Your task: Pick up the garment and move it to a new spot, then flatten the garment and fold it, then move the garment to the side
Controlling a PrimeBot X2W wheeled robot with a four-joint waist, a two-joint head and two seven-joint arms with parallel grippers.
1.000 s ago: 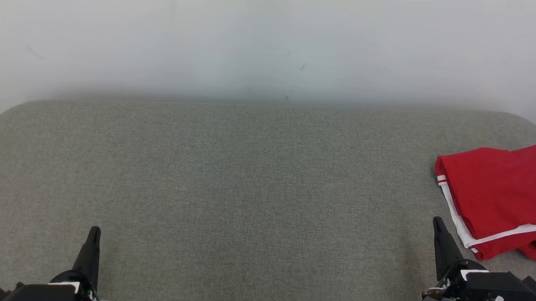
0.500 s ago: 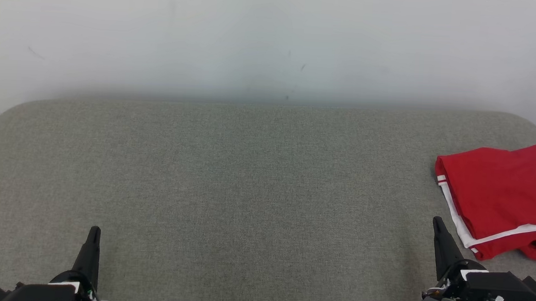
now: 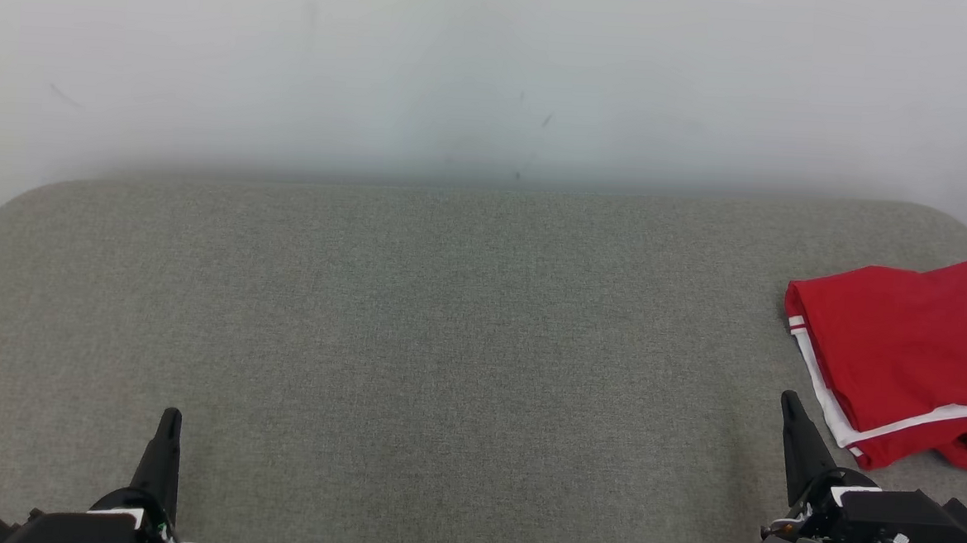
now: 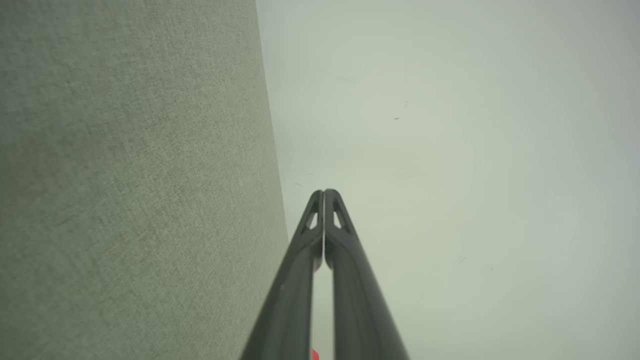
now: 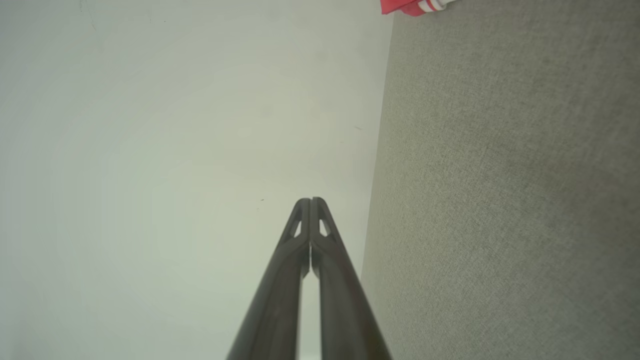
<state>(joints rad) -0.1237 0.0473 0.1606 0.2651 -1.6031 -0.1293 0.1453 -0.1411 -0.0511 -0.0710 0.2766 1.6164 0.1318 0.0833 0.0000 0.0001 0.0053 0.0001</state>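
Observation:
A folded red garment [image 3: 901, 351] with white trim lies at the far right edge of the grey fabric surface [image 3: 446, 344]; a corner of the garment [image 5: 415, 6] also peeks in at the top of the right wrist view. My right gripper [image 3: 790, 399] is shut and empty at the lower right, a little to the left of and nearer than the garment. At the lower left my left gripper [image 3: 170, 416] is shut with nothing in it. Each wrist view shows its own fingertips pressed together, left [image 4: 324, 192] and right [image 5: 310, 201].
A plain pale wall [image 3: 494, 73] rises behind the grey surface. The surface has rounded far corners, and its right edge runs just past the garment.

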